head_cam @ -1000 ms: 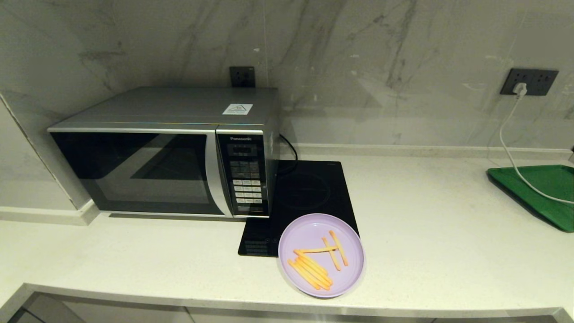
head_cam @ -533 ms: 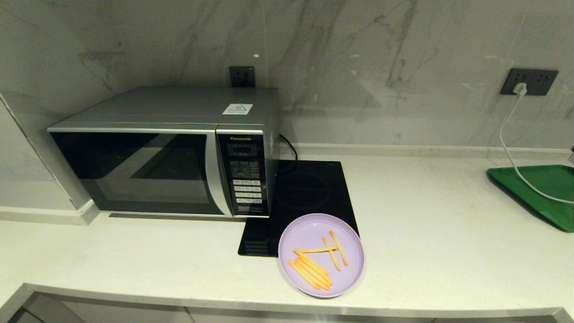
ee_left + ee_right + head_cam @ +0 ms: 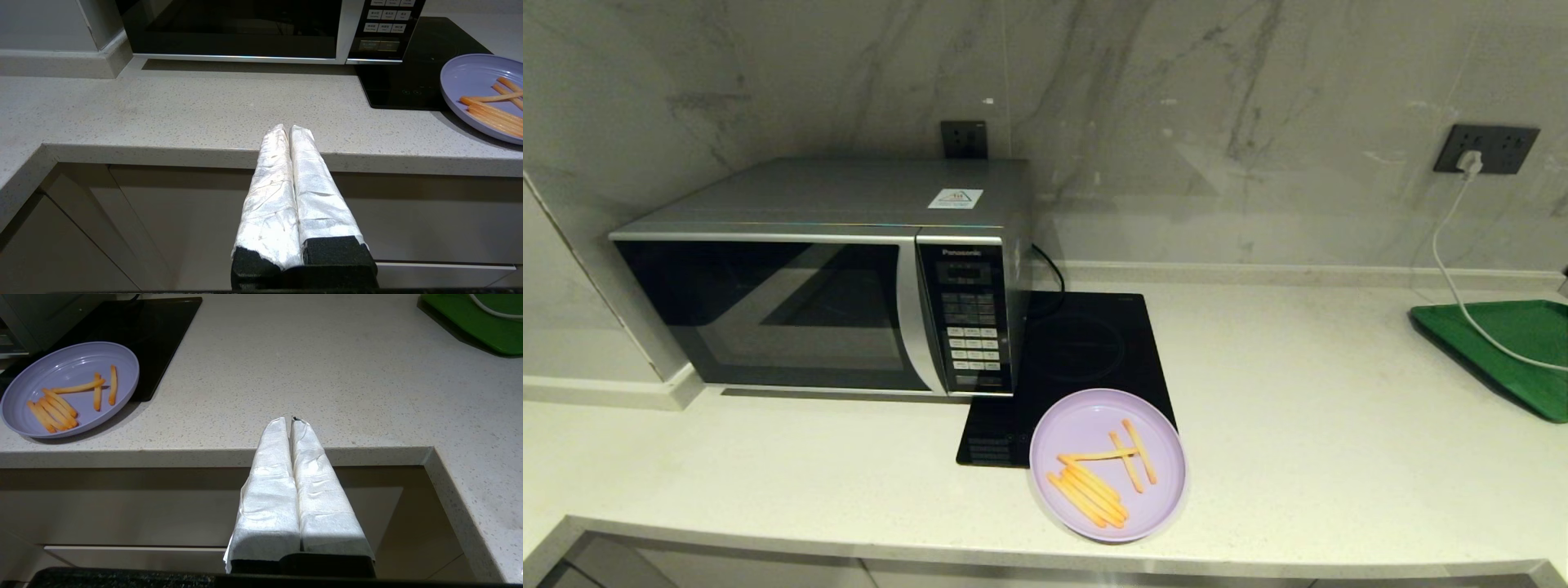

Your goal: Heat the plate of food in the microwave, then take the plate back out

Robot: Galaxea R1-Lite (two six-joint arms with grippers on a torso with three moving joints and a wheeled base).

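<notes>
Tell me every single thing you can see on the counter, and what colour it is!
microwave: one, silver-grey, door shut, back left of counter.
induction hob: one, black, right of microwave.
plate of food: one, lilac, orange-yellow fries, overlapping hob's front edge.
tray: one, green, far right.
cable: one, white, wall socket to tray.
left gripper: white-wrapped, shut, empty, at counter's front edge.
right gripper: white-wrapped, shut, empty, at counter's front edge.

plate (image 3: 1094, 416): we see pale lilac
fries (image 3: 1094, 486): orange-yellow
microwave (image 3: 817, 204): silver-grey, dark door
hob (image 3: 1086, 343): black
tray (image 3: 1515, 347): green
wall (image 3: 1176, 122): we see grey-veined marble
</notes>
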